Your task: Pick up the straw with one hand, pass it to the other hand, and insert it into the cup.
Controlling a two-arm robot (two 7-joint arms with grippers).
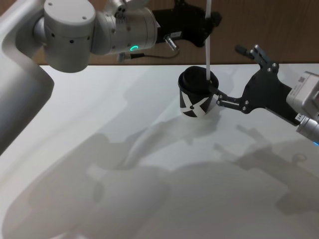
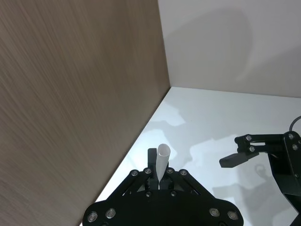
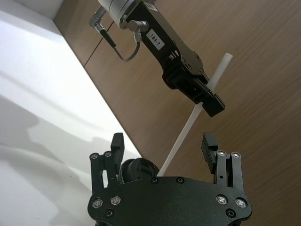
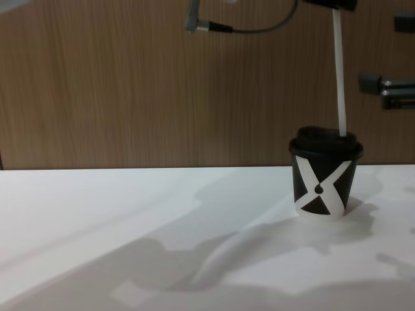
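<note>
Gripped by the left tool (image 1: 207, 22), the straw (image 4: 338, 71) hangs upright, tip in the cup (image 4: 325, 173) directly below; right tool (image 1: 238, 74) released beside.

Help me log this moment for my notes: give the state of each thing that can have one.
straw: upright, lower end in the cup's lid, gripped near its top.
cup: upright on the table, lid on.
left gripper: shut on the straw, above the cup.
right gripper: open, beside the cup, holding nothing.
</note>
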